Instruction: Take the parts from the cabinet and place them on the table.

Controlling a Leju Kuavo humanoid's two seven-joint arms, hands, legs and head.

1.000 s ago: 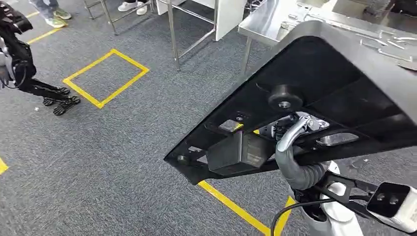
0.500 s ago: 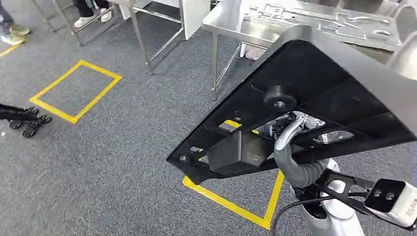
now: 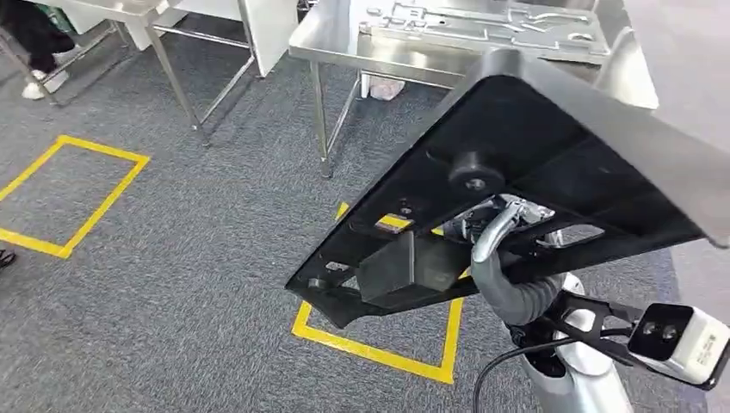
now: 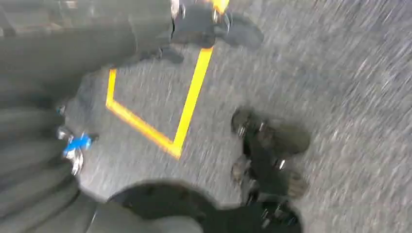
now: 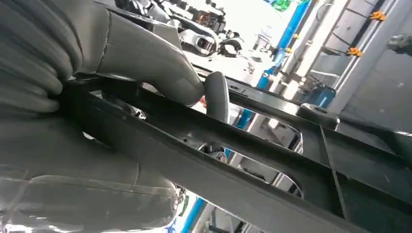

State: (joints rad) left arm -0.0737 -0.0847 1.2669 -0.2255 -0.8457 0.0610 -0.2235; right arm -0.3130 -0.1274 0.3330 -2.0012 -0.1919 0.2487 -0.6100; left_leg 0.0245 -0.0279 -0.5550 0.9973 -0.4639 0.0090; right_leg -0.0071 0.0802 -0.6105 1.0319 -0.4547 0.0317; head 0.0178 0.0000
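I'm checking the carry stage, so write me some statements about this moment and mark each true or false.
1. The right hand grips the large black flat part. True.
2. The black part lies flat on the steel table. False: it is held up in the air, tilted, short of the table.
3. Flat metal parts already lie on the steel table. True.
4. Yellow tape lines mark the grey carpet floor. True.
5. The floor tape is blue. False: it is yellow.
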